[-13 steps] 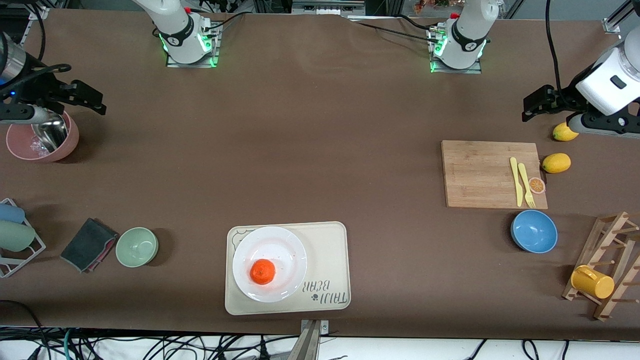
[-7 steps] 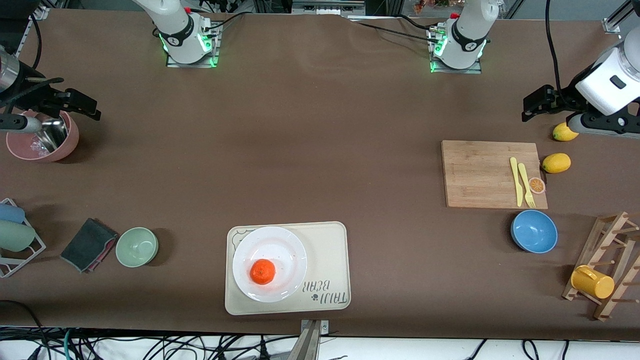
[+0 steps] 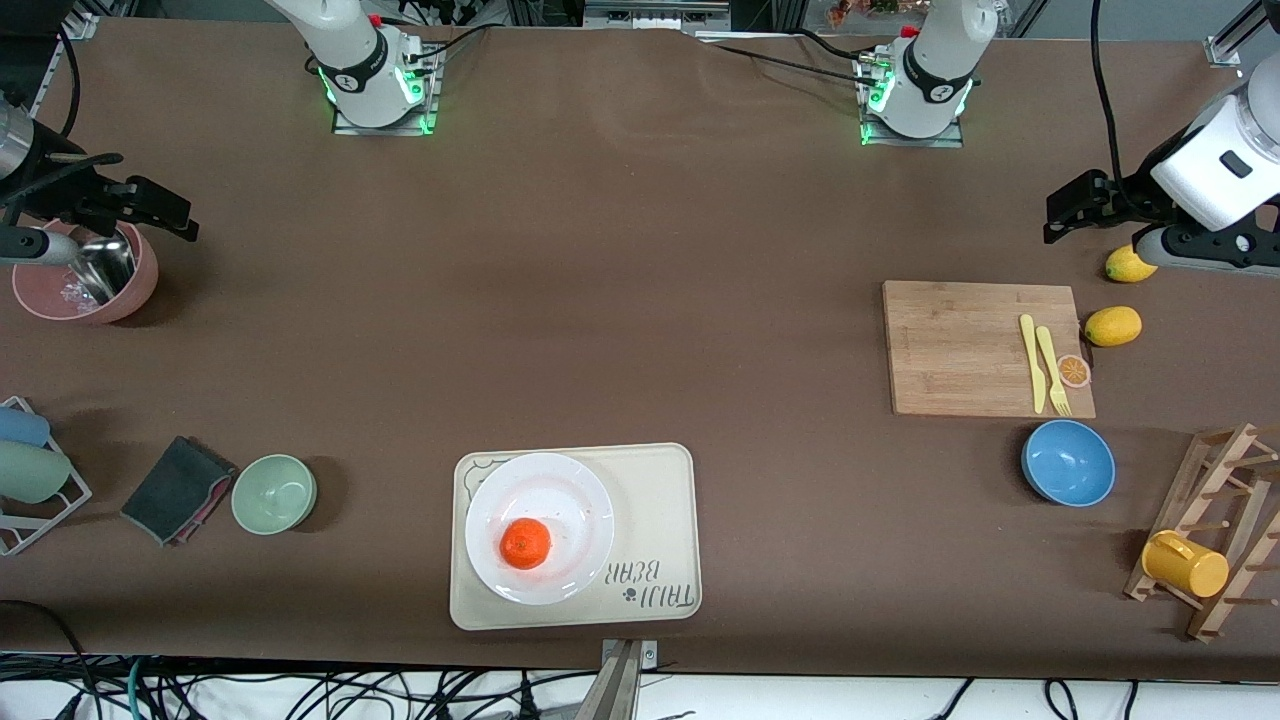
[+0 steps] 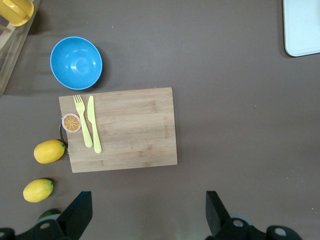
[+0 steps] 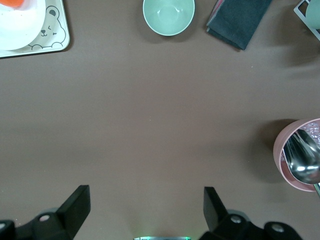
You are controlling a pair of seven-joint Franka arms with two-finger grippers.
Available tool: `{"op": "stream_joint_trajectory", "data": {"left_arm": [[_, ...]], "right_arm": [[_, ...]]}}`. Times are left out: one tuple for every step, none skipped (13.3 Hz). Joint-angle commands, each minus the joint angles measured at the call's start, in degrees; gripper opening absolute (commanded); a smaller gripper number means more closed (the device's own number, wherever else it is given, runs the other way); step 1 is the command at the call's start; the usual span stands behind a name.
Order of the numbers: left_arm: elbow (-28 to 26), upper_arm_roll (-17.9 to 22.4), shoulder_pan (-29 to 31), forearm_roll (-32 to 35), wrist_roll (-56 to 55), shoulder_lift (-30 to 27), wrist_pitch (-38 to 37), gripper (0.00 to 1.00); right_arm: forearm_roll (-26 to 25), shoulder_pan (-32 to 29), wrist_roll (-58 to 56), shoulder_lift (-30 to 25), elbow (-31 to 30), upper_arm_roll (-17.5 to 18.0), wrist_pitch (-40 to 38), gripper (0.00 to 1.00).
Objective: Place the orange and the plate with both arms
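Both jaws wide open, empty, high over brown table (image 3: 640, 300) ends

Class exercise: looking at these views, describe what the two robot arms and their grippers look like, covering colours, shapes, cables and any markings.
Both arms have glossy white rounded shells with black joint rings, on metal base plates glowing green. Black cables run to the bases, and a red button shows near each. The left gripper and right gripper are matte black, each with two blocky fingers. The left arm's wrist is white with a black oblong marking; the right arm's looks silvery metal.
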Motion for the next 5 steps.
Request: {"op": "stream_joint_trajectory", "data": {"left_arm": [[1.8,0.2,-0.3,0.8,1.1,0.9,-1.3,1.0],[1.8,0.2,-0.3,0.8,1.0,0.9,-1.3,1.0],[1.8,0.2,-0.3,0.8,1.0,0.9,-1.3,1.0],[1.8,0.2,-0.3,0.8,1.2,0.9,-1.3,1.0],[1.8,0.2,-0.2,0.8,1.2,0.9,-1.3,1.0]], "right_arm": [[-0.3,-0.1,0.7,0.5,1.5,0.2,-1.2,1.0],[-0.4,0.1,1.0,0.4,1.5,0.2,-1.2,1.0],[-0.3,0.1,1.0,0.4,1.5,0.2,-1.2,1.0],[-0.3,0.2,1.0,0.4,1.5,0.2,-1.2,1.0],[-0.5,0.3,1.1,0.4,1.5,0.4,-1.2,1.0]]}}
